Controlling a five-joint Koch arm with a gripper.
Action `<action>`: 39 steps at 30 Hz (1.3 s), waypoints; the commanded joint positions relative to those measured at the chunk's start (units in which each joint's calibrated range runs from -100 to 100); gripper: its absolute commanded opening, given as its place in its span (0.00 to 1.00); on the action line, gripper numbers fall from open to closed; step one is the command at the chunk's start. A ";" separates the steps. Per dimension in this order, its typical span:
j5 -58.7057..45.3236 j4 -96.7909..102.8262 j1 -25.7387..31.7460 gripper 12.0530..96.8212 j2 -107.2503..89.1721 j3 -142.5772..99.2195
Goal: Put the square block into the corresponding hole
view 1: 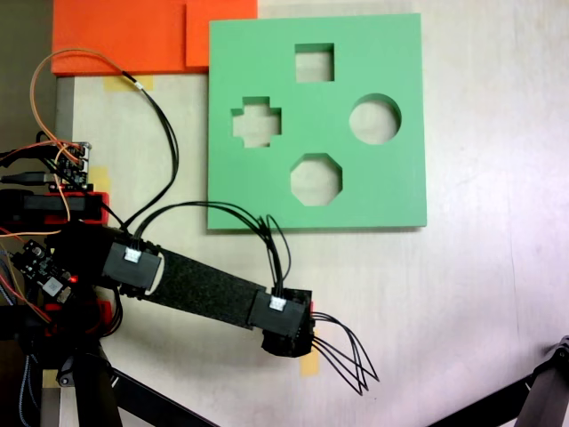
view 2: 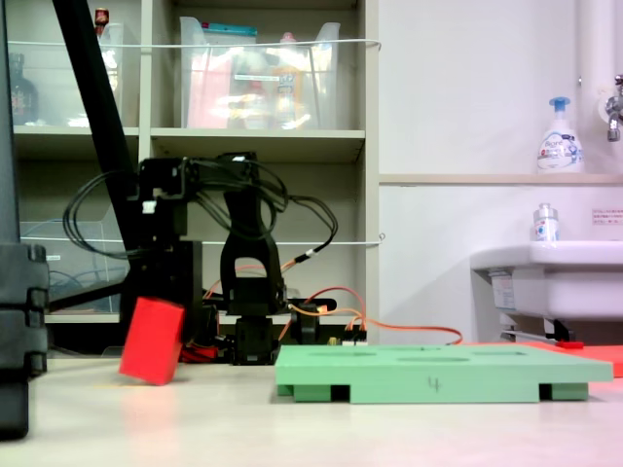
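- Fingers of the black gripper (view 2: 156,336) close on the small bright red foam cube (view 2: 152,341) in a fixed view, holding it tilted, one lower corner at or just above the pale tabletop (view 2: 292,428).
- From above, the arm's black forearm (view 1: 209,289) covers the cube; its wrist sits below the flat green foam board's (view 1: 391,191) lower left corner.
- That board lies on the table, well apart from the cube.
- Its square cutout (view 1: 315,62) is at the top, above a cross-shaped cutout (view 1: 256,122), a round cutout (view 1: 374,119) and an octagonal cutout (view 1: 316,180).
- Orange foam sheets (view 1: 116,36) touch the board's upper left edge.
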 commanded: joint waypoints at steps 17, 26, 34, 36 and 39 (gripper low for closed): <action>23.05 -7.64 24.32 0.23 -13.03 23.25; 29.65 -7.64 30.53 0.22 11.83 42.99; 32.04 -7.64 33.55 0.23 24.82 51.27; 32.72 -7.64 34.14 0.23 26.36 51.27; 33.02 -6.96 34.68 0.23 27.61 51.27</action>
